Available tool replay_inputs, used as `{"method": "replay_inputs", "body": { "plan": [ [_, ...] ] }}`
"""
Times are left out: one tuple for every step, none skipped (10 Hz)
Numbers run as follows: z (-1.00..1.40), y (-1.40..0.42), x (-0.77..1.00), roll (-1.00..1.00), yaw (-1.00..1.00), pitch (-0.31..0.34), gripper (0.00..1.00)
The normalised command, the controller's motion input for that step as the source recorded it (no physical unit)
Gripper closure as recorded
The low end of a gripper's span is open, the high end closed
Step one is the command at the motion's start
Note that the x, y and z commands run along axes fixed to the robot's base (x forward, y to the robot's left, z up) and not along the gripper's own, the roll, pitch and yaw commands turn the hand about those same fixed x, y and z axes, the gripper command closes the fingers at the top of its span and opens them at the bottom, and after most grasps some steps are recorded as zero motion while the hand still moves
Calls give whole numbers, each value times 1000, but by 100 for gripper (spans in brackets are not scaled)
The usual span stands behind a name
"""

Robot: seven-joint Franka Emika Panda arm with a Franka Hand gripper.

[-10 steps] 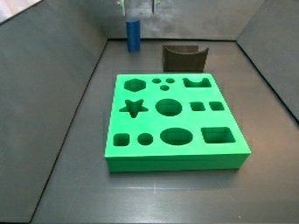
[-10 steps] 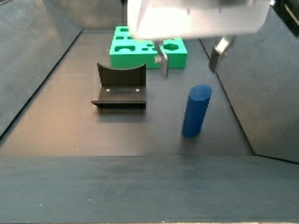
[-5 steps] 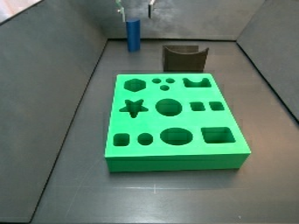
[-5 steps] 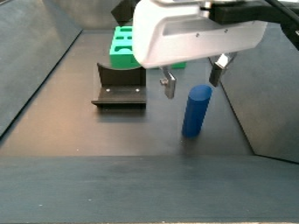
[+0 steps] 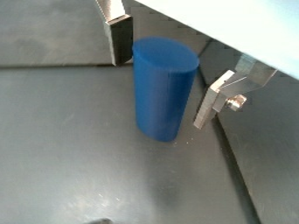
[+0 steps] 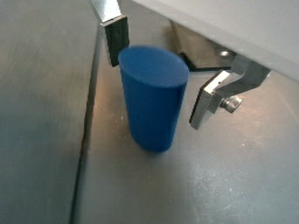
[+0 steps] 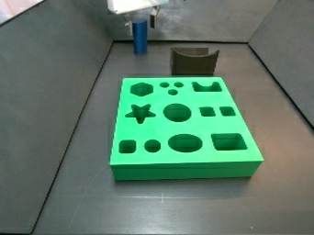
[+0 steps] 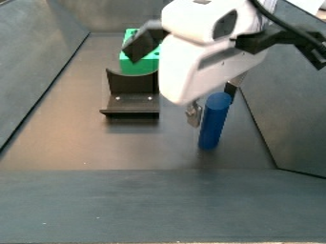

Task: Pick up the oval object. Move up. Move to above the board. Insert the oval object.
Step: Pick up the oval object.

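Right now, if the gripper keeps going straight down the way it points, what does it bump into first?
Probably the floor. The gripper is open and points down, with a finger on each side of the upright oval object, and neither seems to touch it. So the fingertips look set to pass beside it, though depth is hard to judge.

Blue oval object (image 5: 163, 87); bright green board (image 7: 185, 128); white claw (image 8: 211, 108) straddling it; dark brown fixture (image 7: 194, 61).

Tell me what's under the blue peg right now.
The oval object stands upright on the bare grey floor, nothing else beneath it. The gripper straddles it, fingers open and apart from its sides. Its base contact is in plain view.
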Motion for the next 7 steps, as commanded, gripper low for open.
{"method": "replay_inputs", "body": {
  "plan": [
    [0, 20, 0, -26, 0, 0, 0],
    [-57, 0, 43, -26, 63, 0, 0],
    [-197, -20, 26, -16, 94, -4, 0],
    [-43, 0, 0, -14, 11, -13, 0],
    [-20, 0, 0, 0, 20, 0, 0],
    [-37, -60, 0, 0, 20, 0, 0],
    [-80, -206, 0, 0, 71, 0, 0]
  ]
}}
